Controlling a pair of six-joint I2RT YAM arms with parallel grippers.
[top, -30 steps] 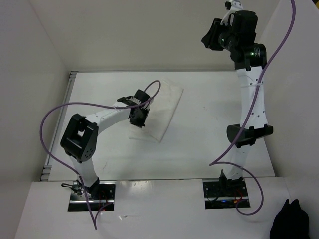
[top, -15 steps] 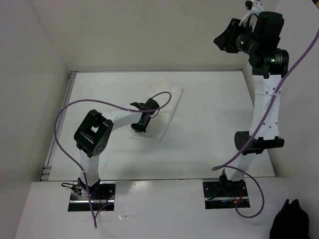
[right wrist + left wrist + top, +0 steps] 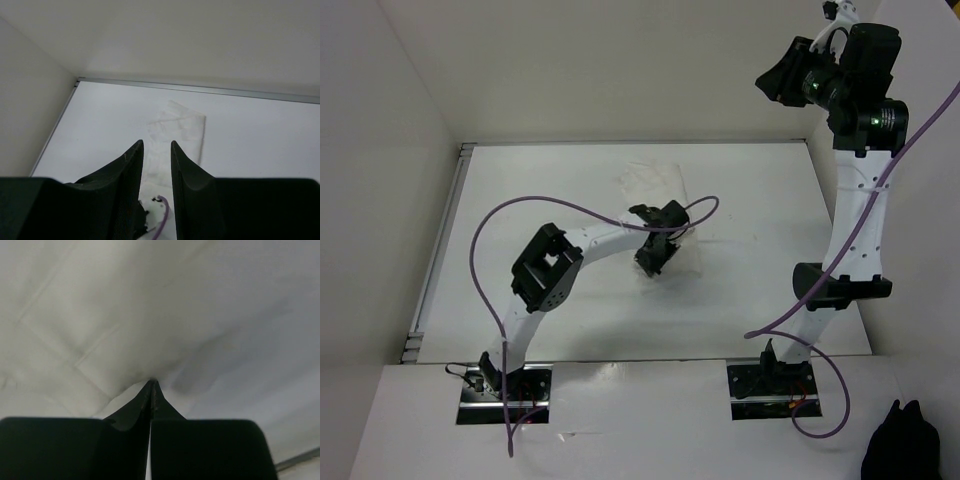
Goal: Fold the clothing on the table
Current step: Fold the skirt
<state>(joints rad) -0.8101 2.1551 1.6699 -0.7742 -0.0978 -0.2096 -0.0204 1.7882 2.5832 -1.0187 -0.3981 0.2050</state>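
The near end of the clothing has been dragged along the table to the right in the last second. Before, the cloth was spread out flat and slanted on the table. Now it is bunched up and looks narrower, and its near part is hidden under the left gripper. The left arm has been stretched out further to do this.

In the left wrist view the two fingers are seen pressed tight together. A bit of the white cloth is caught at their tips, and creases are pulled toward that spot. So the cloth is held, and it is being pulled along the table, with no fold under way yet. Whether the edges will be lined up cannot be told yet.

The right gripper has been raised a little higher and is kept far up by the back wall, well apart from the cloth. In its own view its fingers are seen apart, with nothing between them, and the clothing is seen far below.

The clothing is found near the middle of the table, toward the back. The table is flat, white and dull. It is shut in by the back wall and by white side walls. A purple cable is looped above the left arm. A black bundle is seen off the table, at the near right.
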